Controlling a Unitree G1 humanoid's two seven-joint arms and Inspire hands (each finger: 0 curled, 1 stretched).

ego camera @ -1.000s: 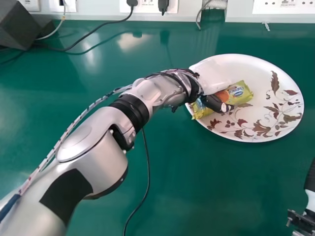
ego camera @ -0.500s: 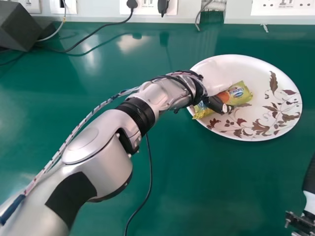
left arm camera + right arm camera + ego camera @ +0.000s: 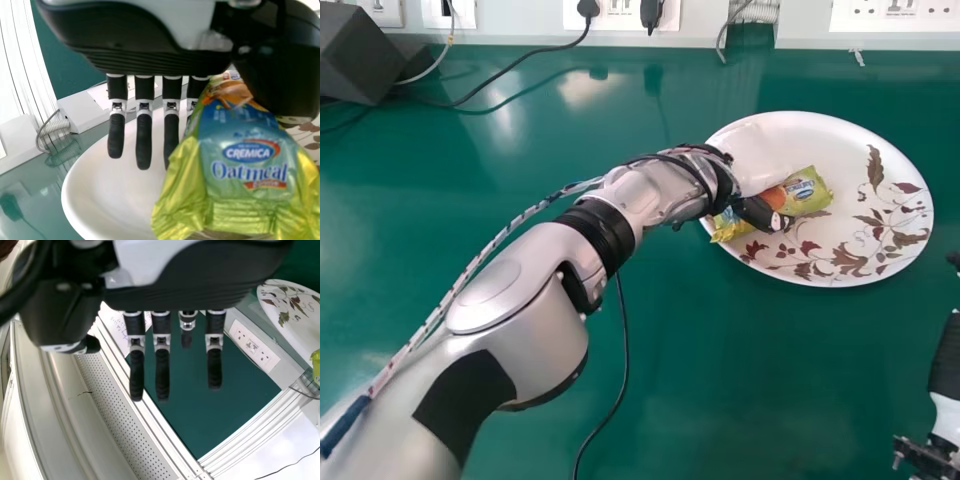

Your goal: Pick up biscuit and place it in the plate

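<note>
My left hand [image 3: 750,165] is over the left part of the white plate [image 3: 860,150], with its dark thumb lying across the biscuit packet [image 3: 806,192]. The yellow-green packet rests at the plate's left side, partly covered by the hand. In the left wrist view the fingers of my left hand [image 3: 144,130] hang straight beside the packet [image 3: 245,170], above the plate [image 3: 110,200]; the thumb is on the packet's other side. My right hand [image 3: 946,365] is at the head view's right edge; in the right wrist view three of the right hand's [image 3: 162,360] fingers are straight and one is bent.
Brown leaf patterns mark the plate's right side. A black cable [image 3: 620,370] runs over the green table [image 3: 740,400] under my left arm. At the back left sits a dark box [image 3: 365,50], with cables leading to wall sockets [image 3: 620,12].
The left forearm and wrist have shifted slightly to the right, while the packet and plate look nearly unchanged. The right hand has come a little farther into the head view at the right edge.
</note>
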